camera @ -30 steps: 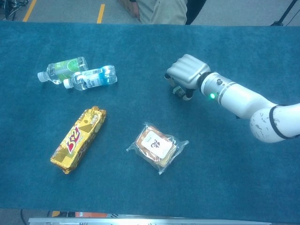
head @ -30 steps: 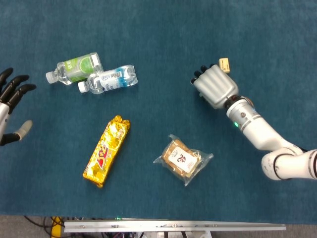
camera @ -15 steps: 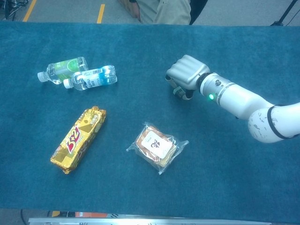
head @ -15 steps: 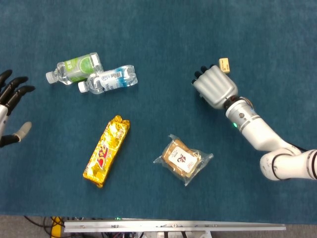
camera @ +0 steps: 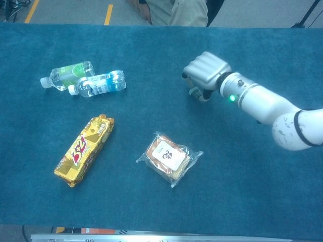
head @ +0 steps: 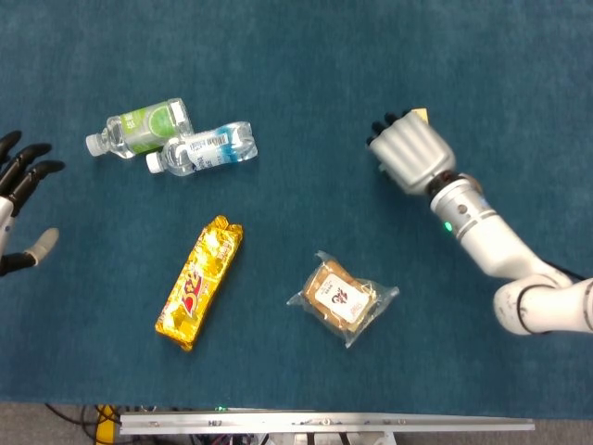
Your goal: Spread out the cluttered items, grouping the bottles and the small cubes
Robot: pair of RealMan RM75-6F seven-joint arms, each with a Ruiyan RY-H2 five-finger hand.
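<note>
Two clear bottles lie side by side at the far left, one with a green label (head: 141,126) (camera: 68,74), one with a blue label (head: 202,148) (camera: 98,83). A small tan cube (head: 421,114) peeks out at the far edge of my right hand (head: 412,153) (camera: 206,70). That hand hangs knuckles up with its fingers curled down and covers most of the cube, which the chest view does not show. I see nothing gripped in it. My left hand (head: 20,199) hovers at the left edge, fingers spread, holding nothing.
A gold snack bar (head: 199,281) (camera: 84,149) lies front left on the blue cloth. A bagged pastry (head: 341,297) (camera: 169,158) sits front centre, near my right forearm. A person stands beyond the far table edge (camera: 174,10).
My right hand has slid away from me and slightly right, over the cube that earlier lay bare beside it. The left hand and everything else stayed put.
</note>
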